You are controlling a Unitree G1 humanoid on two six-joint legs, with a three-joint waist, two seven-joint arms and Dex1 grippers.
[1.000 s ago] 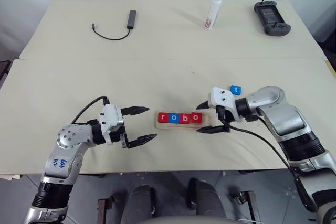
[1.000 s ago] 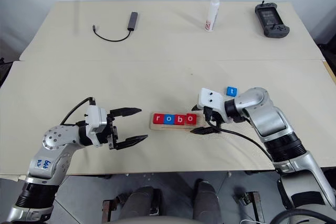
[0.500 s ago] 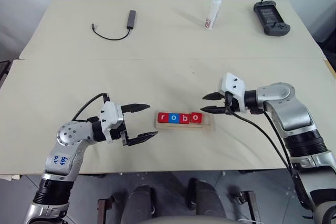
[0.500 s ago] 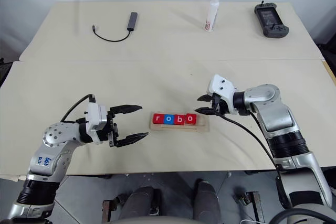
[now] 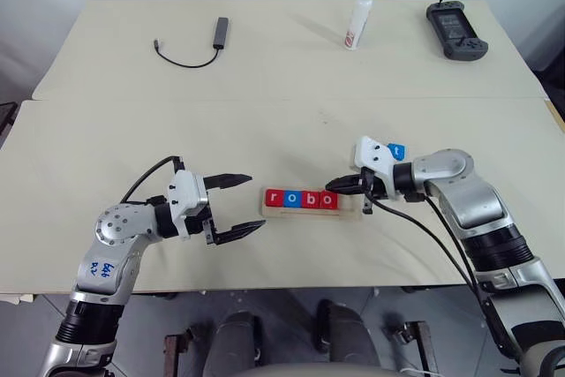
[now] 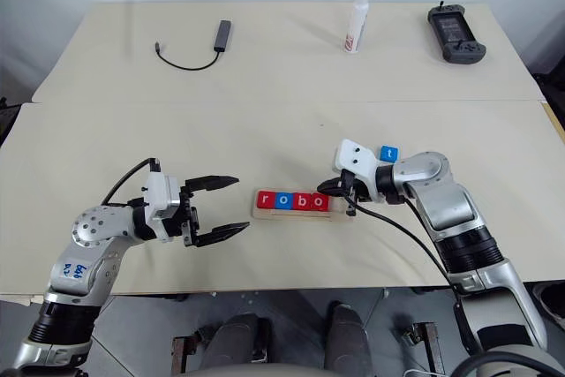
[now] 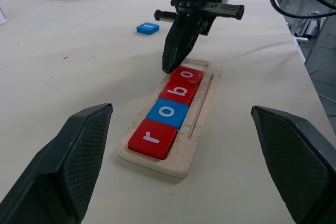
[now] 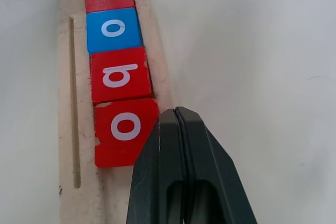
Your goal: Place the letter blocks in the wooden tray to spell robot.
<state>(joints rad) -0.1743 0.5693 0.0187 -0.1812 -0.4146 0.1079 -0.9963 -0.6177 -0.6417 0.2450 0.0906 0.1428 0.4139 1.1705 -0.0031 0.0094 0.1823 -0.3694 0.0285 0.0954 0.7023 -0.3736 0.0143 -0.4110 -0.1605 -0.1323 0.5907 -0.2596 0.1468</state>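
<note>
Fingers of right gripper [image 8: 178, 116] pressed together, empty — at last red "o" block [image 8: 125, 132]; small blue "t" tile [image 7: 147, 28] just beyond, nearer this arm.

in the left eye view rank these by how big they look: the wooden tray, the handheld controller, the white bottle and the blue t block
1. wooden tray
2. handheld controller
3. white bottle, close to the controller, so unsure
4. blue t block, partly hidden behind the right arm
</note>
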